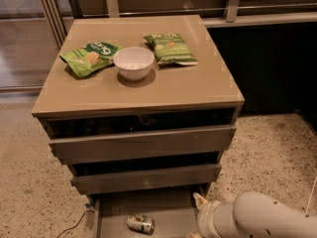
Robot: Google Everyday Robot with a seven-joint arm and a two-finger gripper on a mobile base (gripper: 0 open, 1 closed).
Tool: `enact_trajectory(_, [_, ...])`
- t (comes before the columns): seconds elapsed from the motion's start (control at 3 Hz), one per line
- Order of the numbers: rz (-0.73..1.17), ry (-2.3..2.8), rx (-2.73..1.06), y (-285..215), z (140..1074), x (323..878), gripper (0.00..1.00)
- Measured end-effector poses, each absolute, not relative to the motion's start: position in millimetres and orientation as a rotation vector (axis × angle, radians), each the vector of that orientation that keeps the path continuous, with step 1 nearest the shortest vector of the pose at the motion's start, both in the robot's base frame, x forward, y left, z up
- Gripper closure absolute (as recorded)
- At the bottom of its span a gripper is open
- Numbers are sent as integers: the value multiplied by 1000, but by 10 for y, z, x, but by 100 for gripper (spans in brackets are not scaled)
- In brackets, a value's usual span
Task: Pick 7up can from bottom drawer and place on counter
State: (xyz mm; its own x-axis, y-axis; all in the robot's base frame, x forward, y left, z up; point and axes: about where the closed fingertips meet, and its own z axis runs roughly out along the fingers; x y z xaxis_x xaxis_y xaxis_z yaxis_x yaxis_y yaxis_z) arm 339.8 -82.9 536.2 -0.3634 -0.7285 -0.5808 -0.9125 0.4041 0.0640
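The 7up can (140,223) lies on its side on the grey floor of the open bottom drawer (163,207), towards the drawer's front. My white arm (257,217) reaches in from the bottom right. The gripper (200,201) is at its left end, over the drawer's right edge and to the right of the can, apart from it. Most of the gripper is hidden behind the wrist. The taupe counter (163,88) tops the cabinet above.
A white bowl (133,62) stands on the counter between two green snack bags, one to the left (90,57) and one to the right (170,47). Two wider drawers (138,145) sit slightly open above the bottom one. Speckled floor surrounds the cabinet.
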Motion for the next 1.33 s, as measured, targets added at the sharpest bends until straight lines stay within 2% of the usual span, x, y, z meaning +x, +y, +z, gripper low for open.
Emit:
enact_trajectory(0.67, [601, 2031, -1378, -279, 4565, 3628, 0])
enact_trajectory(1.33, [591, 2027, -1423, -98, 4194, 3768, 0])
